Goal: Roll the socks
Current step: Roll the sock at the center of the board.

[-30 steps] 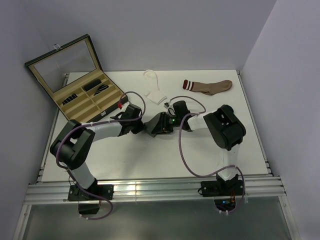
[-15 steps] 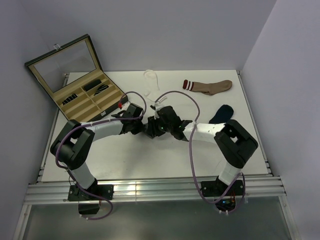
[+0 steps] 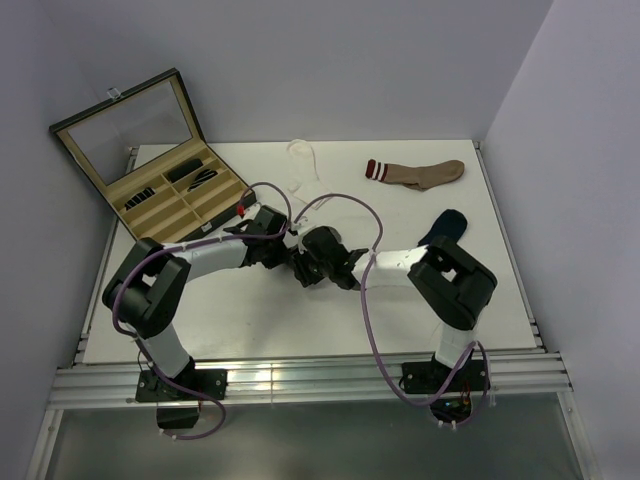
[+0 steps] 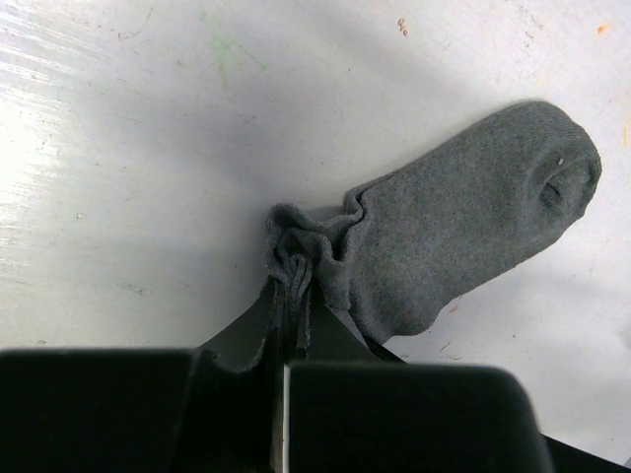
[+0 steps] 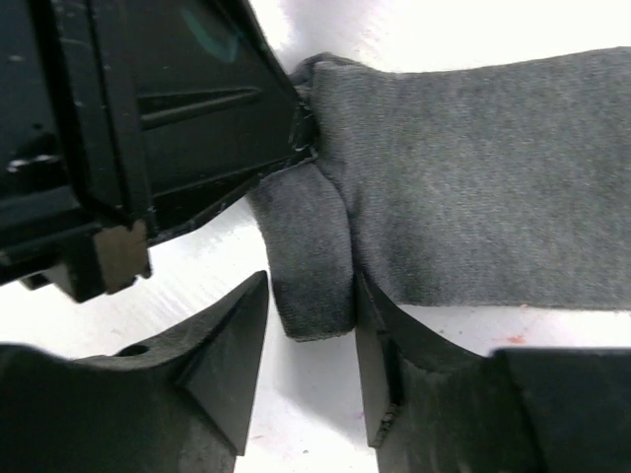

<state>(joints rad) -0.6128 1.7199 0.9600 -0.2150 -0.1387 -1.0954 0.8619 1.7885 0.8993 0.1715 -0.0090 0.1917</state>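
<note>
The left gripper's (image 4: 288,296) jaws were clamped tight on the bunched cuff of the small dark grey fabric sock (image 4: 463,217), which lay mid-table (image 3: 300,320), likely to anchor that end for rolling. The right gripper's (image 5: 311,301) jaws stood part open, straddling a folded flap of the same sock just beside the left's, gripping nothing yet. At the far left sat an open black glass-lidded case (image 3: 170,215); a few of its tan compartments held small dark items, too small to identify

Our left arm (image 3: 200,262) and right arm (image 3: 400,266) reach low to centre frame, tips meeting. Our left gripper (image 4: 292,296) pinches the dark grey sock (image 4: 463,227); our right gripper (image 5: 311,305) stands half open.
</note>
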